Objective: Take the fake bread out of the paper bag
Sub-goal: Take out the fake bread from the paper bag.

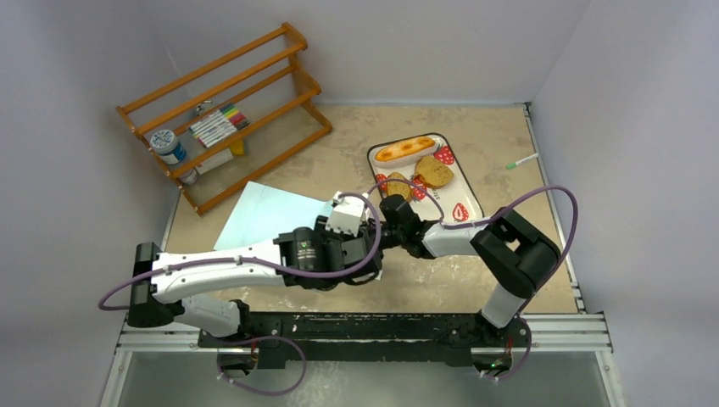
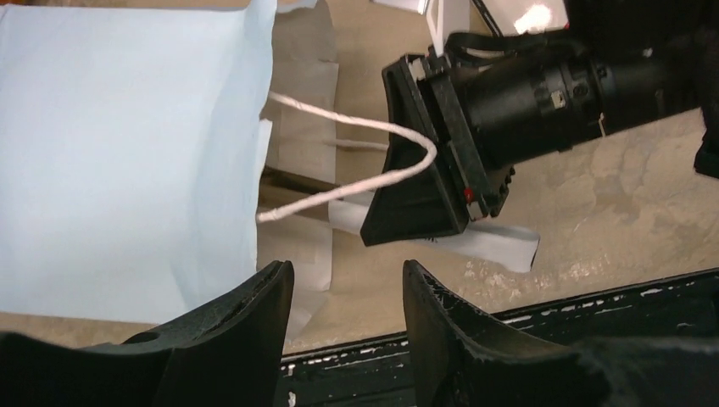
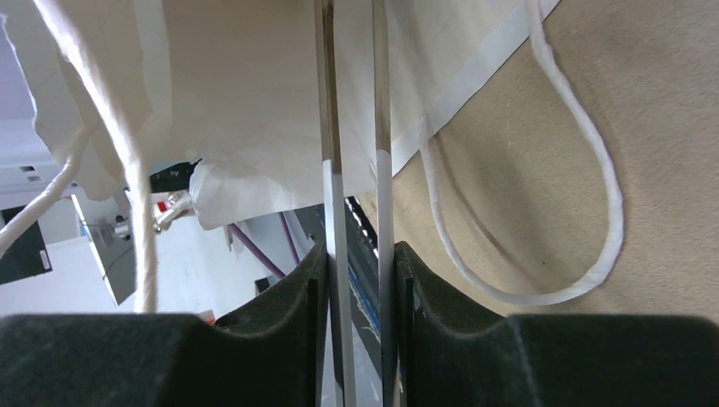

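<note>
Clamping metal tongs, right pincer is aiming nine o'clock into paper bag; left pincer is hanging open, empty.

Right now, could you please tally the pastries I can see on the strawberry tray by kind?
Long golden loaf: 1
Brown toast-like pieces: 2
Total in view on the tray: 3, though the arm hides the tray's near-left corner.
</note>
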